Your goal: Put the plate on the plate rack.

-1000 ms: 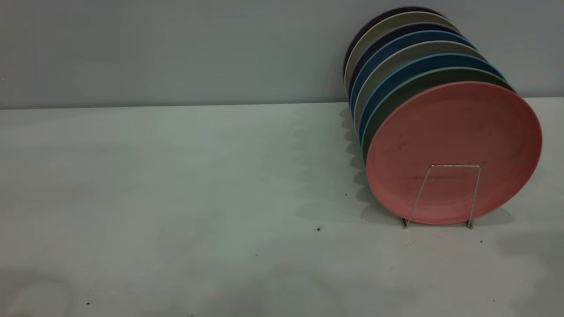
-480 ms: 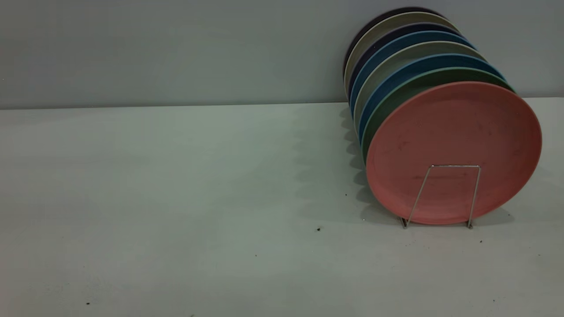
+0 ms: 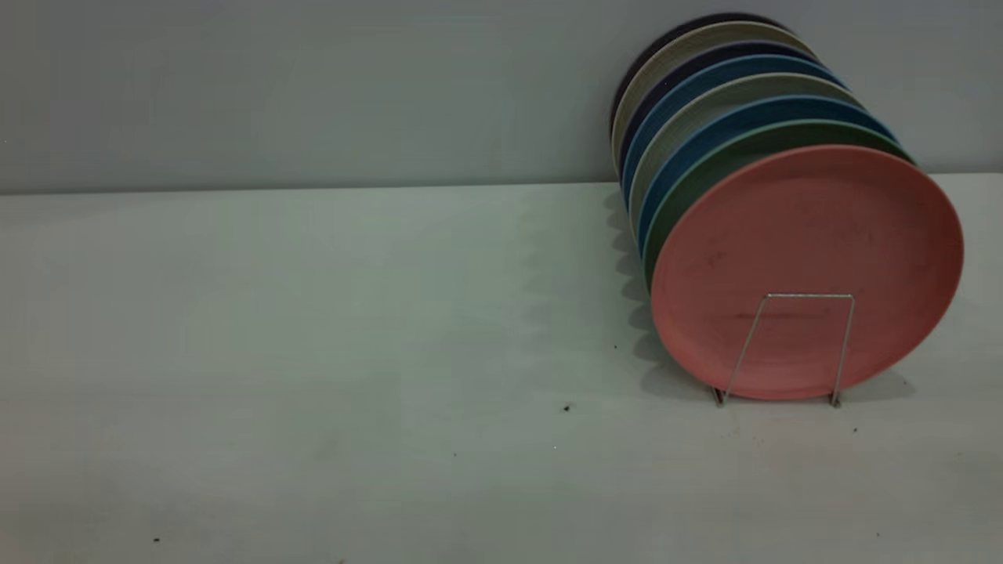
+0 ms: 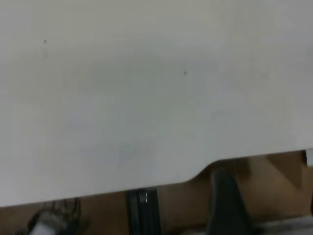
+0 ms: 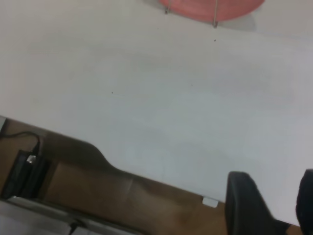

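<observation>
Plate (image 3: 807, 266) stood racked.
It leaned in the rack (image 3: 791, 345); right gripper (image 5: 268, 205) stood apart, empty; left's state unclear.

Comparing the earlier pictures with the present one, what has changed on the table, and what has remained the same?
Only the soft shadows on the near part of the table have gone, from the left and the right together. No gripper shows in the exterior view. The salmon-pink plate has stayed upright at the front of the plate rack, with the row of plates behind it unchanged.
</observation>
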Robot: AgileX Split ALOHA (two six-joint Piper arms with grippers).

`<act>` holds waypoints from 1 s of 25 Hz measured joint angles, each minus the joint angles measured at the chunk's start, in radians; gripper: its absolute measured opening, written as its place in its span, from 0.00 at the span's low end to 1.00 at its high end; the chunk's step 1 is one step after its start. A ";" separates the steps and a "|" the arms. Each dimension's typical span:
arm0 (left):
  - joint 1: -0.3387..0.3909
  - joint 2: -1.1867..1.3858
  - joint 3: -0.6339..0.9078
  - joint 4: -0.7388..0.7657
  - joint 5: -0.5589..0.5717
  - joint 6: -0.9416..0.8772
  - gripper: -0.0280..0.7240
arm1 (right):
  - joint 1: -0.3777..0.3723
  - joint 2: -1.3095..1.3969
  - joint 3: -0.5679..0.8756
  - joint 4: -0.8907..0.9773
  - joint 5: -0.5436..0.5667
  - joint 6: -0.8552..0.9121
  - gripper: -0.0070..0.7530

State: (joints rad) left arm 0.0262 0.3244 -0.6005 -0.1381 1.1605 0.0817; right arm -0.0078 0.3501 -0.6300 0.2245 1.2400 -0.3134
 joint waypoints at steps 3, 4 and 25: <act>0.000 -0.084 0.017 0.000 0.001 0.000 0.63 | 0.000 -0.056 0.057 -0.011 -0.001 -0.001 0.37; 0.000 -0.110 0.022 0.000 0.001 -0.001 0.63 | 0.000 -0.071 0.078 -0.016 -0.011 -0.002 0.37; -0.004 -0.207 0.115 0.094 -0.029 -0.052 0.63 | 0.078 -0.113 0.150 -0.118 -0.100 0.062 0.37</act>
State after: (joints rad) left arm 0.0219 0.1172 -0.4858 -0.0443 1.1310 0.0300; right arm 0.0702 0.2373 -0.4800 0.1061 1.1401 -0.2511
